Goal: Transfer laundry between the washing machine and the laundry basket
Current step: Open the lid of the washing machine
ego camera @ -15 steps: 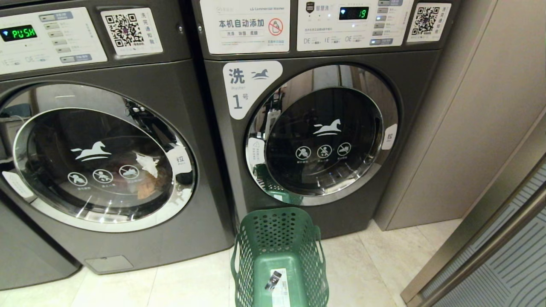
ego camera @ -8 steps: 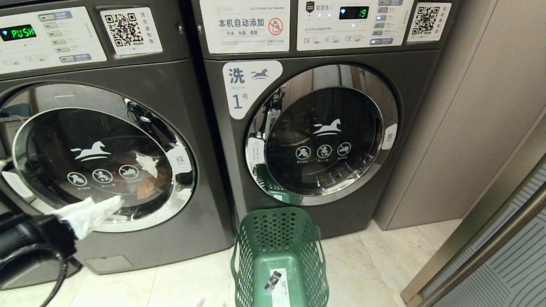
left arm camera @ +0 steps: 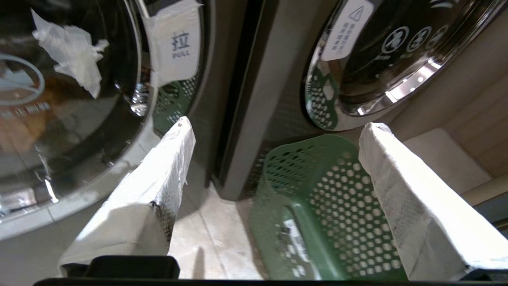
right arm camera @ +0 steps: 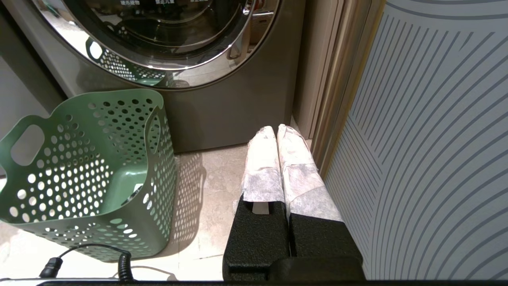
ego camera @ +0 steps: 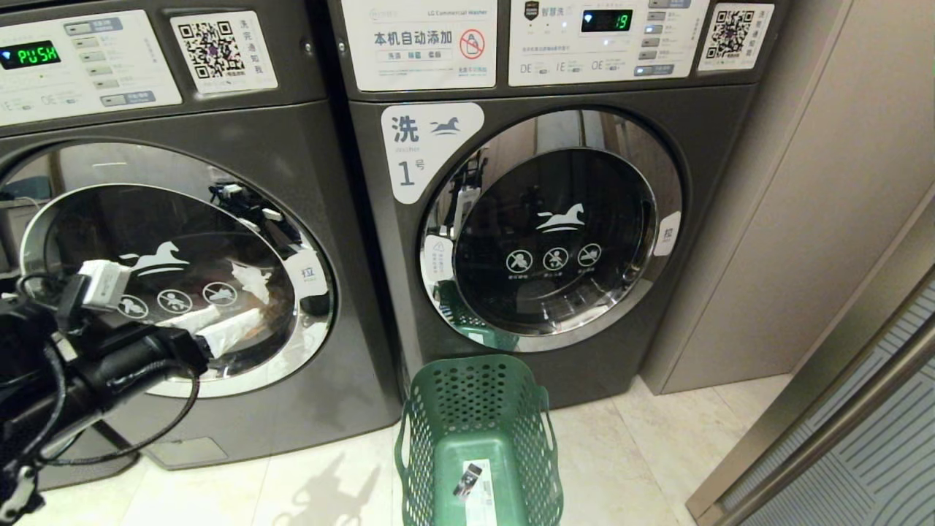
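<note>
Now laundry basket (ego camera: 478, 431) upright, mouth up, long axis toward machines.

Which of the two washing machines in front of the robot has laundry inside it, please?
The left-hand machine, showing PUSH: white and orange cloth lies behind its glass. The machine labelled 1 shows an empty drum.

Polished chrome rims the dark, glossy glass door (ego camera: 175, 270) of the washing machine (ego camera: 292, 146), whose grey metal casing has a satin sheen. The laundry basket (ego camera: 478, 438) is matt green plastic, perforated with round holes. White, fibrous cloth-like wrap covers the left gripper's (left arm camera: 274, 131) fingers (left arm camera: 158, 186). Pale, smooth stone-look tiles form the floor (ego camera: 643, 453).
</note>
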Robot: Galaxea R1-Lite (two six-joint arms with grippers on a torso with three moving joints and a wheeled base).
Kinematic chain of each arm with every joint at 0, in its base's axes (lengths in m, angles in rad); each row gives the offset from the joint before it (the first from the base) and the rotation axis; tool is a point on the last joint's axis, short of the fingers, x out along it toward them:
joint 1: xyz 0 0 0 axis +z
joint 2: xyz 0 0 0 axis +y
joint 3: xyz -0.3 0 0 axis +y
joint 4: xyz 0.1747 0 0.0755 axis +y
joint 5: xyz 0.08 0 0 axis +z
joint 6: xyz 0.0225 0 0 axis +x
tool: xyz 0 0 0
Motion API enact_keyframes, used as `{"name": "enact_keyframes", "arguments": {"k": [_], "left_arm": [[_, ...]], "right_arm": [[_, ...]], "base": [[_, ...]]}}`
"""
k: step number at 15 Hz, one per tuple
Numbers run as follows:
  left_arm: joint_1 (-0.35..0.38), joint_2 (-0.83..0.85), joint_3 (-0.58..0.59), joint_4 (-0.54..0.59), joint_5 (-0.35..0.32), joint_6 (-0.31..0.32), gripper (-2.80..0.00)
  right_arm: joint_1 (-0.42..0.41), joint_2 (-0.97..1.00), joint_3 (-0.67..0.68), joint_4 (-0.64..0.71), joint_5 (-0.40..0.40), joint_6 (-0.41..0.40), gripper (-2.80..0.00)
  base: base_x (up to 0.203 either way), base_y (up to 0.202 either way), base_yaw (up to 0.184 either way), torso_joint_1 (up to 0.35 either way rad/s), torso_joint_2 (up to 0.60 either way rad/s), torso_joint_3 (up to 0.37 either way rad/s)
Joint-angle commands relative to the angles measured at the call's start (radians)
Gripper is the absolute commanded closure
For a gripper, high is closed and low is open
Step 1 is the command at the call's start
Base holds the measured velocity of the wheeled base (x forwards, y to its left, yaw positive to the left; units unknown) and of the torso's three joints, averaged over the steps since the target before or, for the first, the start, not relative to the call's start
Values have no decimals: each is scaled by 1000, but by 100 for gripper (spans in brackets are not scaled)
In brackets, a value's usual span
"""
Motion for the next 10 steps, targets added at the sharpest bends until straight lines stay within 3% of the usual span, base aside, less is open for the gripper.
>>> {"name": "enact_keyframes", "arguments": {"k": [1,4,10], "left_arm": [[37,153,-64,-45,-70,21,-280],[44,261,-183,-78,-131,32,-280],[39,452,-413,-79,-135,67,-280]], "right_arm": [[0,0,0,0,0,0,0],[0,1,0,0,0,0,0],[0,0,0,0,0,0,0]], "base": [[0,0,0,0,0,0],[0,0,0,0,0,0],[0,0,0,0,0,0]]}}
